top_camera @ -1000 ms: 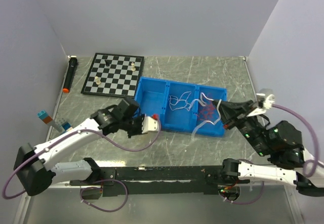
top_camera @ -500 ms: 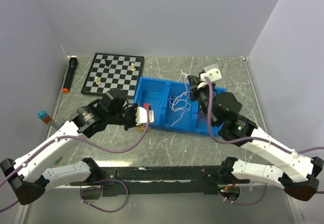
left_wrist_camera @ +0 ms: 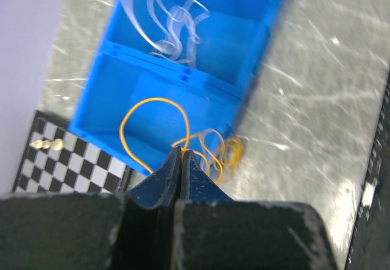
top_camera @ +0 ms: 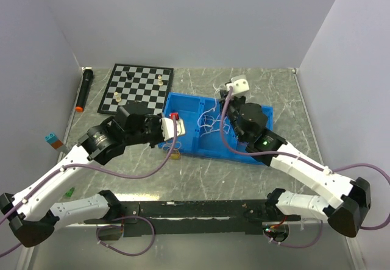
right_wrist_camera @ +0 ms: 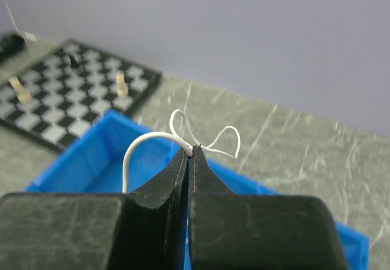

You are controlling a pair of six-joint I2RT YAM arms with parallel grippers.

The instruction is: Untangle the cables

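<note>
My left gripper [left_wrist_camera: 181, 152] is shut on a thin yellow cable [left_wrist_camera: 152, 102]. One loop of it hangs over the left compartment of the blue tray [left_wrist_camera: 244, 69], and a coil of it [left_wrist_camera: 224, 155] lies at the tray's near wall. In the top view this gripper [top_camera: 173, 137] is at the tray's near left corner, with the yellow coil [top_camera: 173, 155] on the table. My right gripper [right_wrist_camera: 192, 151] is shut on a white cable [right_wrist_camera: 145, 139] and holds it above the tray [top_camera: 189, 142]. More white cables [top_camera: 210, 125] lie in the middle compartment. No red cable shows.
A chessboard [top_camera: 137, 89] with a few pieces lies behind the tray on the left. A black marker with an orange tip [top_camera: 84, 89] lies along the left wall. Small coloured blocks [top_camera: 52, 140] sit at the left edge. My right arm [top_camera: 286, 160] crosses the tray's right end.
My right arm swung left from the tray's right side to above its middle, lowering the white cable. My left gripper rose and moved toward the tray's left corner with the yellow cable.
</note>
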